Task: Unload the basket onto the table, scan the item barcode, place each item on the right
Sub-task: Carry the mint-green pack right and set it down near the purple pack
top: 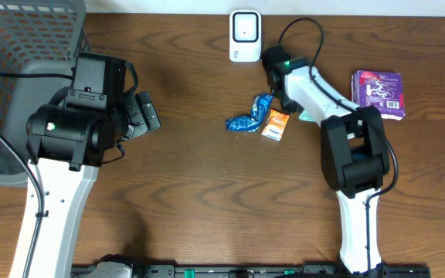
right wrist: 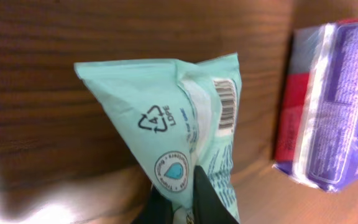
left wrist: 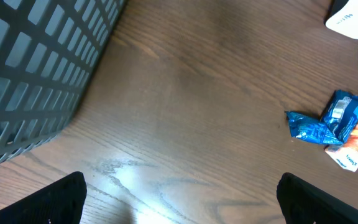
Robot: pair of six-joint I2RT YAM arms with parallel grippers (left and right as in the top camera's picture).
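My right gripper point(right wrist: 188, 202) is shut on the lower end of a mint-green packet point(right wrist: 166, 118), and the packet's barcode point(right wrist: 227, 106) faces the right wrist camera. From overhead, only a sliver of this packet point(top: 306, 116) shows under the right arm, below the right gripper point(top: 290, 102). The white scanner point(top: 245, 35) stands at the table's back edge, just left of that gripper. My left gripper point(top: 141, 116) hovers open and empty over bare table at the left; in the left wrist view its gripper point(left wrist: 179, 199) shows as two dark fingertips point(left wrist: 61, 199) far apart.
A blue wrapper point(top: 249, 117) and a small orange packet point(top: 275, 123) lie mid-table, and both the blue wrapper point(left wrist: 328, 118) and the orange packet point(left wrist: 353, 149) show in the left wrist view. A purple pack point(top: 378, 93) lies at the right. A grey mesh basket point(top: 10, 69) fills the far left.
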